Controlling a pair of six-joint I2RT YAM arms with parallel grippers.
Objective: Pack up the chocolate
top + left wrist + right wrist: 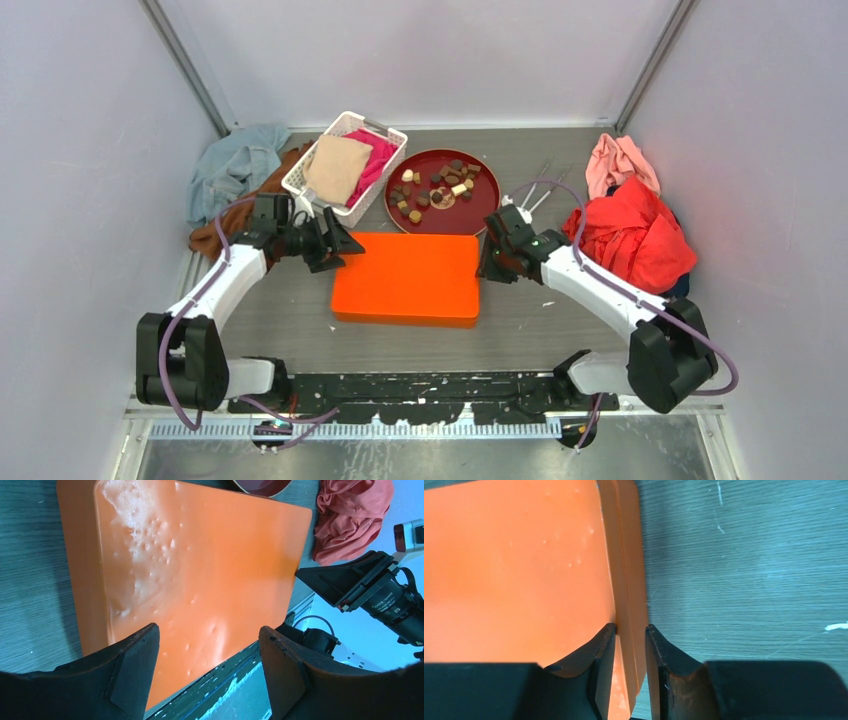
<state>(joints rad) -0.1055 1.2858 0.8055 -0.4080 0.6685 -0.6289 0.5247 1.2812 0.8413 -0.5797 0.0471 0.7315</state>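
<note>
The chocolate (437, 190), small dark, tan and cream pieces, lies on a round red plate (396, 214) behind a closed flat orange box (405, 280). My right gripper (487, 262) is at the box's right edge. In the right wrist view that gripper (630, 630) straddles the rim of the box (514, 565), one finger on the top face and one against the side, not yet shut on it. At the box's left end hangs my left gripper (330, 245). The left wrist view shows it (207, 630) open above the box (200, 555), holding nothing.
A white basket (300, 180) with tan and pink cloth stands left of the plate. Blue and brown cloth (235, 165) lies at the far left. Red clothing (635, 235) and a pink cloth (620, 160) are piled on the right. A thin metal tool (545, 185) lies beside the plate.
</note>
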